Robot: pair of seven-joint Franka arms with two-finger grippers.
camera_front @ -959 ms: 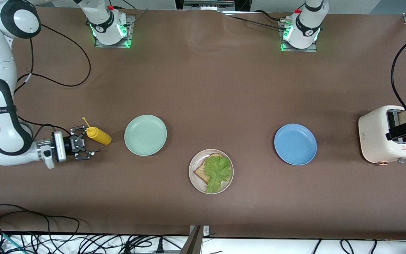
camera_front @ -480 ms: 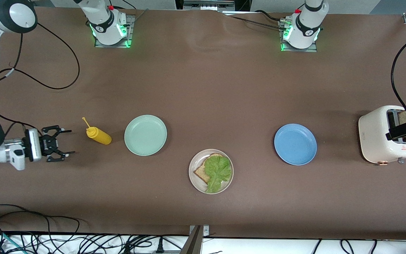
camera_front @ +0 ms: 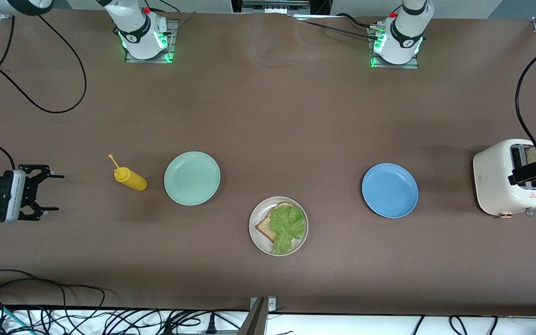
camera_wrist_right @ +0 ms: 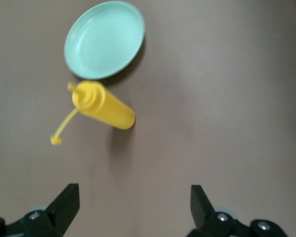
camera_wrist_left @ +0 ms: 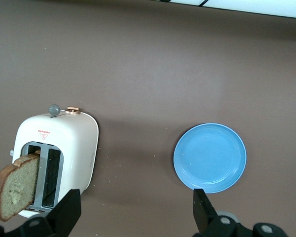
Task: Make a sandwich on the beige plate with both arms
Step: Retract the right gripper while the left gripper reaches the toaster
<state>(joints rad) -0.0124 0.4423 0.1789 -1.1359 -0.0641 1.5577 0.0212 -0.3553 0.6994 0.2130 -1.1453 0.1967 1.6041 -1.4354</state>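
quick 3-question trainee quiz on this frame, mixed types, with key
1. True or false: the right gripper is shut on the mustard bottle.
2. What lies on the beige plate? A) a bread slice under lettuce B) a finished sandwich C) nothing
3. Fill in: the second bread slice stands in the ____, at the left arm's end of the table.

Key
1. False: it is open, over bare table, apart from the bottle.
2. A
3. toaster; the left gripper is open above it.
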